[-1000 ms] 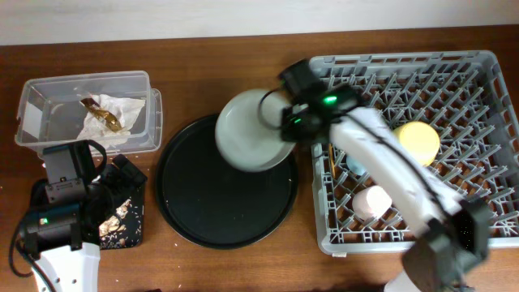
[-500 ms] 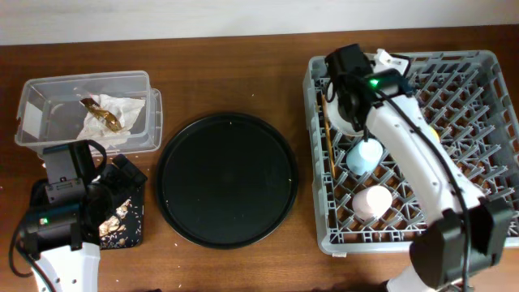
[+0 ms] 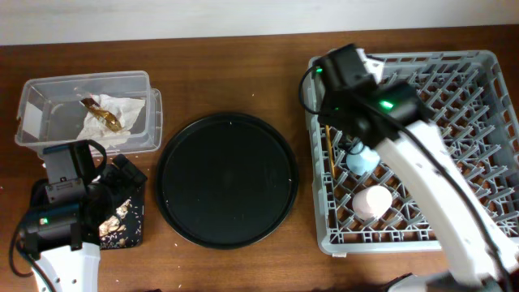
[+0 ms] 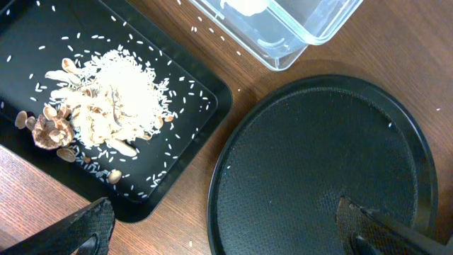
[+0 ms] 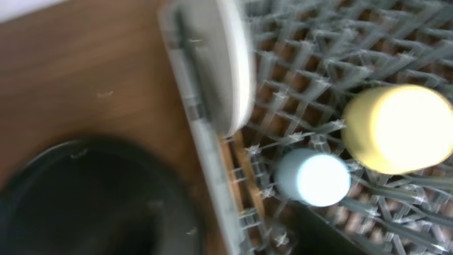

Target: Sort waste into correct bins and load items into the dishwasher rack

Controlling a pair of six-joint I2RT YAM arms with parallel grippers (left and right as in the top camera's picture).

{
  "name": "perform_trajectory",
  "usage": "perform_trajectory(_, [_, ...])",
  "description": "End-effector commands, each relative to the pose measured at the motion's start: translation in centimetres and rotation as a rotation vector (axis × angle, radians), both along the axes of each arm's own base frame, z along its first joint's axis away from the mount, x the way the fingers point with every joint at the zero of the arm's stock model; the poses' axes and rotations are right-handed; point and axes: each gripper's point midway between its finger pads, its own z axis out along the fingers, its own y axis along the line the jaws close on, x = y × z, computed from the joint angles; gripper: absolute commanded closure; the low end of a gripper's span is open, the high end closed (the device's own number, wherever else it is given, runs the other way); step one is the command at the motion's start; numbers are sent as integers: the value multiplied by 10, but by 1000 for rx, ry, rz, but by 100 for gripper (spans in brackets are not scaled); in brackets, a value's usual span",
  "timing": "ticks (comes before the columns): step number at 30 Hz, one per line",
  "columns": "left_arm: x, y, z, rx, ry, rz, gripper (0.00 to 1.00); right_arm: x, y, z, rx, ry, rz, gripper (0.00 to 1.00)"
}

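Note:
The white-grey plate (image 5: 230, 64) stands on edge just inside the left wall of the grey dishwasher rack (image 3: 454, 97). In the rack sit the yellow bowl (image 5: 396, 127), light-blue cup (image 3: 362, 158), pink cup (image 3: 371, 201) and chopsticks (image 3: 328, 154). My right gripper (image 5: 233, 237) hovers open over the rack's left edge, blurred, holding nothing. The napkin (image 3: 109, 113) lies in the clear tub (image 3: 49, 89). Food scraps (image 4: 106, 106) lie in the small black tray (image 4: 205, 99). My left gripper (image 4: 226, 234) is open and empty above the tray's corner.
The big round black tray (image 3: 227, 178) lies bare between the tub and the rack. My right arm (image 3: 405, 138) covers the plate and the yellow bowl in the overhead view. Loose rice grains are scattered over the small tray.
My right arm carried the plate from above the round tray into the rack's left side, and its jaws have come off it. The left arm has not moved.

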Motion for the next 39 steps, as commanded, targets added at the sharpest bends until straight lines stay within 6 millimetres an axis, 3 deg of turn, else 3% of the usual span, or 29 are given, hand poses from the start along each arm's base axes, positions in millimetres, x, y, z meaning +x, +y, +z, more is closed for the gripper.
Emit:
perform_trajectory(1, [0, 3, 3, 14, -9, 13, 1, -56, 4, 63, 134, -105, 157, 20])
perform_trajectory(4, [0, 3, 3, 14, -9, 13, 1, -133, -28, 71, 132, -51, 159, 21])
perform_trajectory(8, [0, 3, 3, 14, -9, 13, 1, -187, -54, 20, 162, -35, 105, 23])
perform_trajectory(9, [0, 3, 3, 14, -9, 13, 1, -191, -55, 6, 180, -71, 103, 14])
perform_trajectory(10, [0, 3, 3, 14, -9, 13, 1, -190, -55, -5, 196, -110, 106, 1])
perform_trajectory(12, [0, 3, 3, 13, -9, 12, 1, -172, -53, -14, 202, -199, 89, 1])
perform_trajectory(15, [0, 3, 3, 13, -9, 12, 1, -132, -43, -6, 215, -320, 65, 1])
perform_trajectory(18, [0, 3, 3, 14, -9, 13, 1, -118, -36, -21, 188, -257, 63, 1])
perform_trajectory(23, [0, 3, 3, 14, -9, 13, 1, -95, -24, -76, 100, -48, 62, 1])
perform_trajectory(25, [0, 3, 3, 13, -9, 12, 1, -96, -27, -76, 90, -55, 60, 1])
perform_trajectory(26, [0, 3, 3, 13, -9, 12, 1, -95, -43, -62, 27, -123, 23, 1])
perform_trajectory(29, [0, 3, 3, 13, -9, 12, 1, -117, -54, -23, 92, -276, 17, 1])
perform_trajectory(31, [0, 3, 3, 14, -9, 13, 1, -130, -72, -10, 75, -354, -22, 1])
perform_trajectory(32, [0, 3, 3, 14, -9, 13, 1, -140, -84, -21, 80, -370, -56, 1])
perform_trajectory(33, [0, 3, 3, 14, -9, 13, 1, -148, -95, -52, 108, -389, -95, 1])
perform_trajectory(34, [0, 3, 3, 14, -9, 13, 1, -140, -87, -72, 156, -473, -37, 1])
perform_trajectory(36, [0, 3, 3, 14, -9, 13, 1, -123, -62, -72, 225, -729, 148, 1])
perform_trajectory(39, [0, 3, 3, 14, -9, 13, 1, -116, -64, -92, 245, -871, 154, 1])
